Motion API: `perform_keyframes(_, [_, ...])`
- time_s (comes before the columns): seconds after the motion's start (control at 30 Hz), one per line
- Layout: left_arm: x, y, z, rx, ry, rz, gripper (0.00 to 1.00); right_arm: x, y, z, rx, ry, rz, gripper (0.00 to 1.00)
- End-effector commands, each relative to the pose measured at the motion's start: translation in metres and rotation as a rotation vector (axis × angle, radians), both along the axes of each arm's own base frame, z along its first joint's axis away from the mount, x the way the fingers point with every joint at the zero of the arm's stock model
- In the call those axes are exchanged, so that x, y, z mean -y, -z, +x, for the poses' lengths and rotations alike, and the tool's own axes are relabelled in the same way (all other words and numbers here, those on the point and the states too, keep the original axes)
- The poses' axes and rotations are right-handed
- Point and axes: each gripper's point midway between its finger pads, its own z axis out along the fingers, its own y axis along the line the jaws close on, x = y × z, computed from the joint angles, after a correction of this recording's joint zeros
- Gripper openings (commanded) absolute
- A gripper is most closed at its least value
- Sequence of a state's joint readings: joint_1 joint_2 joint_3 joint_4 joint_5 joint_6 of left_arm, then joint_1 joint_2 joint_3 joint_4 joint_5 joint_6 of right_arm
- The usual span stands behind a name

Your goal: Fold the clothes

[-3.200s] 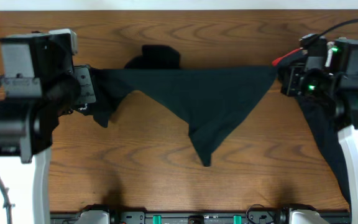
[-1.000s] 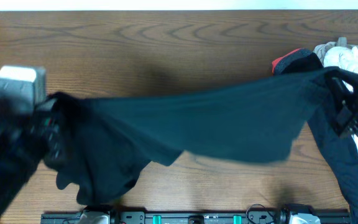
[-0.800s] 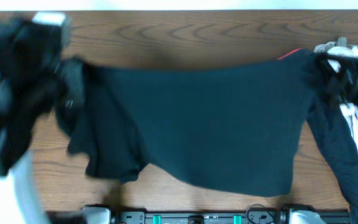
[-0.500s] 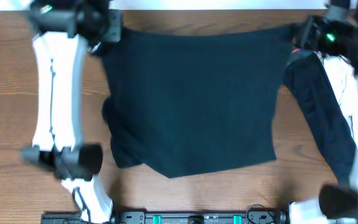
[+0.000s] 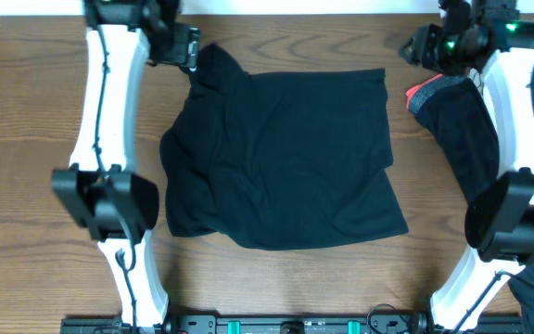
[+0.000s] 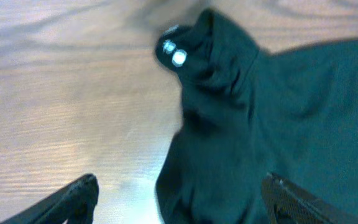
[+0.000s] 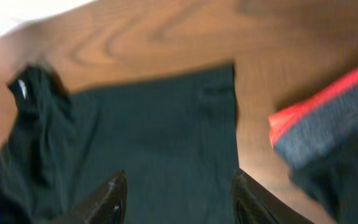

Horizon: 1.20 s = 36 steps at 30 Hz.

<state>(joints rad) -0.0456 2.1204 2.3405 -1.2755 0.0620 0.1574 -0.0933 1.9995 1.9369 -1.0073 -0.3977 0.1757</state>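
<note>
The clothes' black T-shirt lies spread on the wooden table, its left side rumpled and bunched. Its collar with the small white logo sticks up at the far left corner. My left gripper hovers over that corner, open, with only loose fabric below its fingers. In the left wrist view the left gripper holds nothing. My right gripper is open just beyond the shirt's far right corner; in the right wrist view the right gripper is empty above the flat cloth.
A black garment with a red edge lies to the right of the shirt, partly under the right arm, also visible as the red-edged garment. Both white arms reach along the table's left and right sides. Bare wood table surrounds the shirt.
Both arms swung the stretched shirt toward the far side and laid it down. Both grippers then opened and let go of its corners.
</note>
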Motion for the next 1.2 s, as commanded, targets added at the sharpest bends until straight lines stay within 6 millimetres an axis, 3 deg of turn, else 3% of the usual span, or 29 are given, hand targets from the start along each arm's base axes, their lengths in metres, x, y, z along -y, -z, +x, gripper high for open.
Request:
perform_keyframes(0.0, [-0.015,-0.052,-0.029,0.073,-0.029,0.029,0.95,-0.01,-0.034,-0.021,0.055,-0.098,-0.022,0.52])
perform_keyframes(0.17, [-0.02,-0.066,-0.069,0.008,-0.06,0.02,0.99,-0.026,-0.031,-0.047,-0.016,-0.172,-0.033,0.52])
perform_keyframes(0.33, [-0.037,-0.047,-0.093,-0.124,-0.215,-0.02,0.96,-0.051,-0.025,-0.067,-0.069,-0.283,-0.033,0.53])
perform_keyframes(0.5, [-0.059,-0.01,-0.099,-0.23,-0.344,-0.14,0.96,-0.086,-0.02,-0.081,-0.096,-0.372,-0.037,0.55])
perform_keyframes(0.6, [-0.059,0.019,-0.102,-0.298,-0.335,-0.257,0.96,-0.102,-0.012,-0.088,-0.124,-0.396,-0.068,0.56])
perform_keyframes(0.67, [-0.055,0.038,-0.104,-0.333,-0.315,-0.344,0.96,-0.108,-0.002,-0.092,-0.161,-0.383,-0.101,0.45])
perform_keyframes(0.73, [-0.05,0.058,-0.105,-0.355,-0.28,-0.399,0.96,-0.115,0.012,-0.097,-0.199,-0.38,-0.126,0.46])
perform_keyframes(0.8, [-0.052,0.079,-0.109,-0.38,-0.292,-0.406,0.96,-0.119,0.026,-0.1,-0.233,-0.361,-0.141,0.55])
perform_keyframes(0.9, [-0.051,0.112,-0.115,-0.412,-0.298,-0.413,0.96,-0.122,0.046,-0.105,-0.272,-0.338,-0.133,0.59])
perform_keyframes(1.0, [-0.042,0.137,-0.113,-0.396,-0.28,-0.467,0.96,-0.121,0.069,-0.111,-0.305,-0.33,-0.132,0.58])
perform_keyframes(1.17, [-0.042,0.163,-0.106,-0.34,-0.267,-0.474,0.95,-0.121,0.097,-0.121,-0.342,-0.33,-0.126,0.49])
